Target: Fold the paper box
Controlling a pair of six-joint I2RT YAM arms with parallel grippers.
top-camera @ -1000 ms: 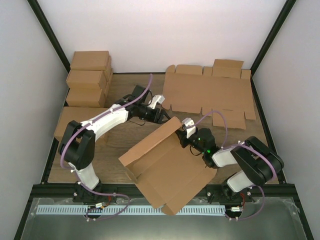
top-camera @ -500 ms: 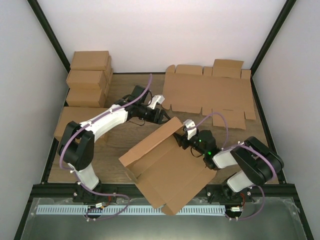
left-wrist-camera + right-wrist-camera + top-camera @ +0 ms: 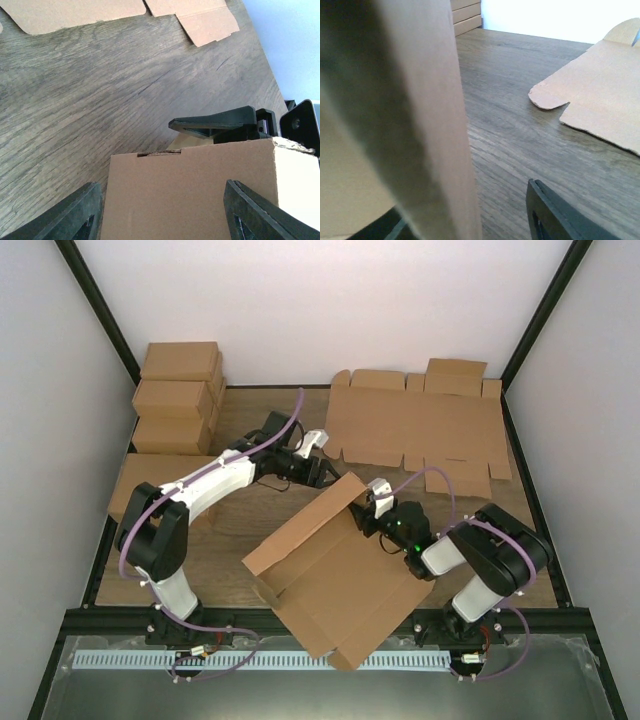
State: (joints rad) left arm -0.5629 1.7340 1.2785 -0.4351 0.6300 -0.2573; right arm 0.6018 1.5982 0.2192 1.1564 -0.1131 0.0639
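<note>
The paper box (image 3: 330,580) lies half-folded at the table's middle, its long far wall raised and its lid panel spread toward the near edge. My left gripper (image 3: 325,475) is open at the far end of that wall. In the left wrist view (image 3: 160,184) the wall (image 3: 200,195) stands between the wide-apart fingers (image 3: 75,215). My right gripper (image 3: 368,512) is open at the box's right end. In the right wrist view (image 3: 465,210) a blurred cardboard flap (image 3: 420,125) stands between the jaws, well apart from the finger (image 3: 560,215) on the right.
Flat notched cardboard sheets (image 3: 415,430) lie at the back right, also seen in the right wrist view (image 3: 605,105). Several brown cartons (image 3: 180,390) are stacked at the back left. Another flat sheet (image 3: 150,485) lies under the left arm.
The right arm has shifted slightly left at the box's end, and the box has turned a little. The left arm has not moved.
</note>
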